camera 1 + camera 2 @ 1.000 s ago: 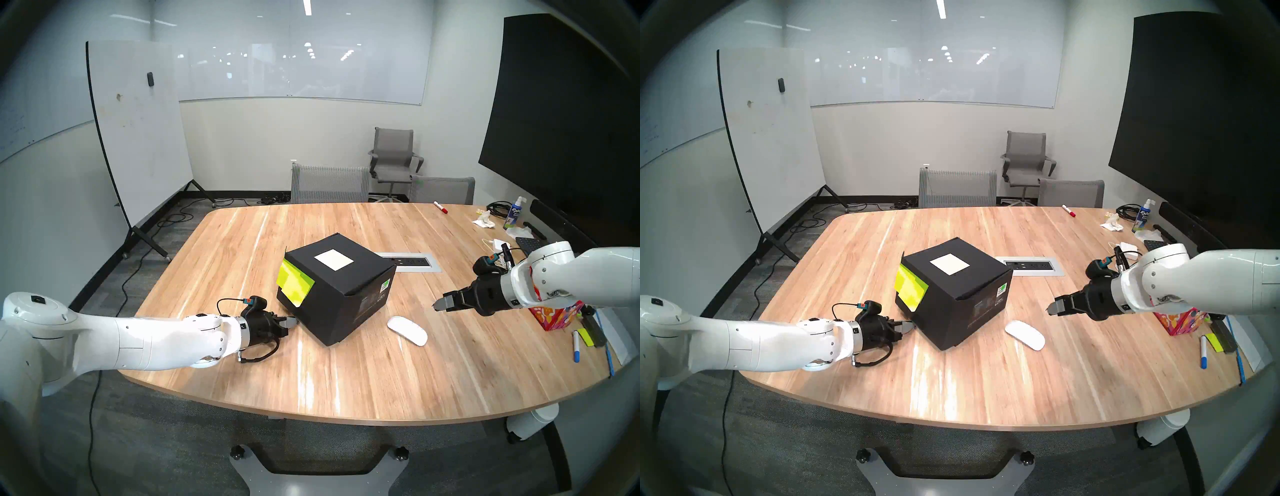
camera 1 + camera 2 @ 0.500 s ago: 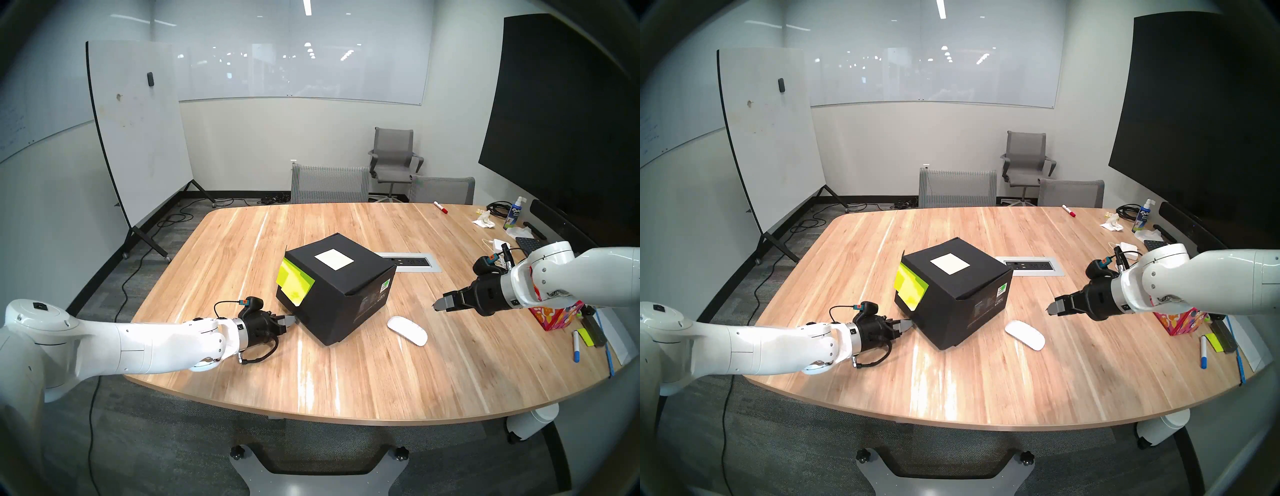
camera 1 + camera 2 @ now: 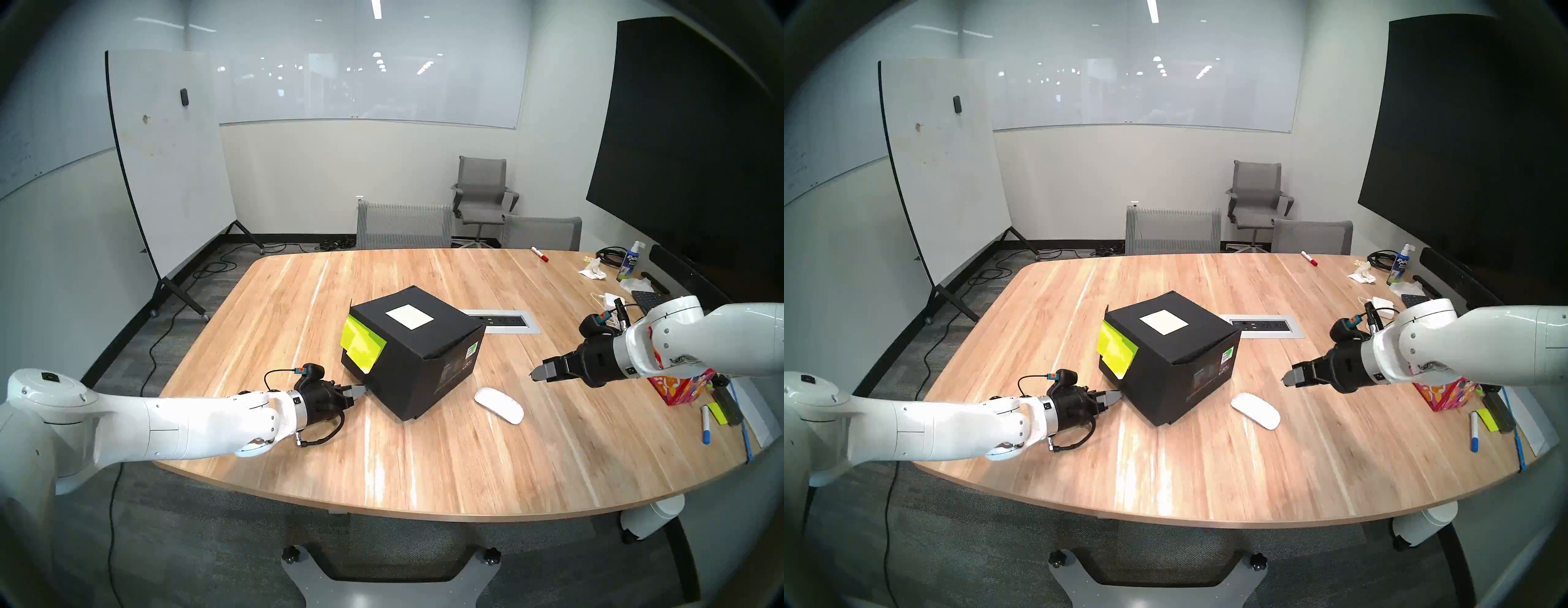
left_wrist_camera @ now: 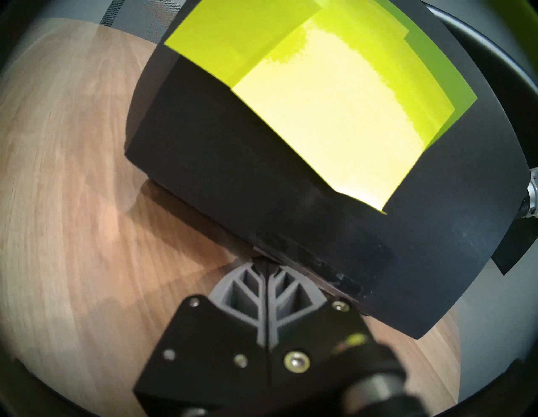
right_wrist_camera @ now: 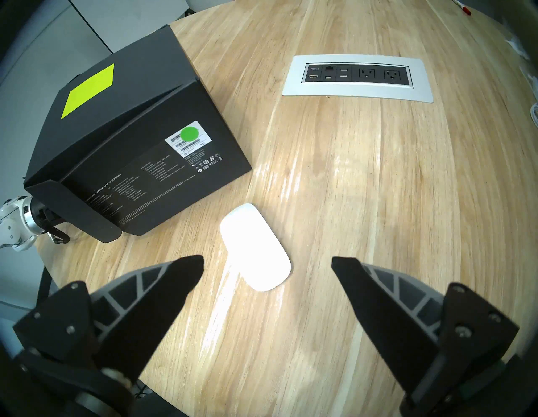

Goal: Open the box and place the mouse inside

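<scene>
1. I am seeing the box sitting near the middle of the counter, turned corner-on to me, with its lid down. The white label is facing up and the yellow-green sticky notes are hanging over the flap on my left side. So the opening step is not done yet.

2. I am keeping the left gripper pressed fully together, with nothing between its fingers. In the left wrist view its tips are sitting right at the bottom edge of the flap, where the box meets the counter. I cannot tell whether they are under the flap or only touching it.

3. I judge that I am in the middle of prying the flap up with those closed tips, and that the lid is at most barely loosened at this edge.

4. I am holding the right gripper spread wide and empty, hovering above the counter and pointing down towards the mouse.

5. The mouse is lying flat on the counter just beside the box's right-hand face, apart from it and untouched.

6. Still left, as I read it: swinging the lid fully open, picking up the mouse, and setting it inside the box.
</scene>
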Robot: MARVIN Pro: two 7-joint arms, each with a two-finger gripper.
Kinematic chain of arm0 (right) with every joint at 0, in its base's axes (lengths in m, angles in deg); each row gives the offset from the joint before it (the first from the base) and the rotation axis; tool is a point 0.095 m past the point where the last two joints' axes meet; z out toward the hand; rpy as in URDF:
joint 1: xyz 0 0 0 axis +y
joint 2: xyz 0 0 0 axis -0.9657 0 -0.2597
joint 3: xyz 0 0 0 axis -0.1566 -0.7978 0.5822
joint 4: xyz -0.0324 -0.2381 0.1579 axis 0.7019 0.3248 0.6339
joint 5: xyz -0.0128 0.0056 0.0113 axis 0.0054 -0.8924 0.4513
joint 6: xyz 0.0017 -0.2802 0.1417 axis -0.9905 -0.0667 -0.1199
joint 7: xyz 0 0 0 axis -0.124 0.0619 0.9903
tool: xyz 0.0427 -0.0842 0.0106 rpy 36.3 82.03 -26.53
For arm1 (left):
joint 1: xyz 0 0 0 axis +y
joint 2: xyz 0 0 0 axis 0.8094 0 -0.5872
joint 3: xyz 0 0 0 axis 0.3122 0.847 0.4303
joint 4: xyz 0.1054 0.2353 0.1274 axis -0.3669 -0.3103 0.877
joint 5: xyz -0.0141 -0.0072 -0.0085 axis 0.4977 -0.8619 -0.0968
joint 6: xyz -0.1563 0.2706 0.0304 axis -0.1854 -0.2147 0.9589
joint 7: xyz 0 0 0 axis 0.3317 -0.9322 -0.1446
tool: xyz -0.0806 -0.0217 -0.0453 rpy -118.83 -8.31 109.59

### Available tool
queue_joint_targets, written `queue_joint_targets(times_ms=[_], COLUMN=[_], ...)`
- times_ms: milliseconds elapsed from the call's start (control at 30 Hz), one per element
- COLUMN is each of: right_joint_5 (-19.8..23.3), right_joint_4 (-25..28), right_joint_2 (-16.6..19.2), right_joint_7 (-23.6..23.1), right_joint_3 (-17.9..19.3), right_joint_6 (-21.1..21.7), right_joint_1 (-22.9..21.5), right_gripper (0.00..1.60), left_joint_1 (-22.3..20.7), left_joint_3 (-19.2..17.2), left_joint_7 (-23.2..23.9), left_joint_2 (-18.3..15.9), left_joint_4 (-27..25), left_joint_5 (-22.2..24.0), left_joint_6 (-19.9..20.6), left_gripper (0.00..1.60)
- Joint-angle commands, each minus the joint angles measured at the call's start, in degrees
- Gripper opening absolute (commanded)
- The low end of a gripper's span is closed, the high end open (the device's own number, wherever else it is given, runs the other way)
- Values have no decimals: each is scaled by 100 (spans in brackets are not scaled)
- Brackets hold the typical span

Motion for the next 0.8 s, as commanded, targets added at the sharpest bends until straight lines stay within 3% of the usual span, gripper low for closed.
queue_joint_targets(times_ms=[0, 767], right_joint_5=[-12, -11], right_joint_4=[13, 12], right_joint_2=[-7, -8], right_joint_7=[12, 11], right_joint_3=[43, 43], right_joint_6=[-4, -5], right_joint_1=[-79, -77], right_gripper=[160, 160], left_joint_1=[-140, -263], left_joint_3=[-99, -127], left_joint_7=[74, 85], left_joint_2=[-142, -303], left_joint_4=[-195, -421], left_joint_5=[53, 124], left_joint_6=[28, 175], left_gripper=[0, 0])
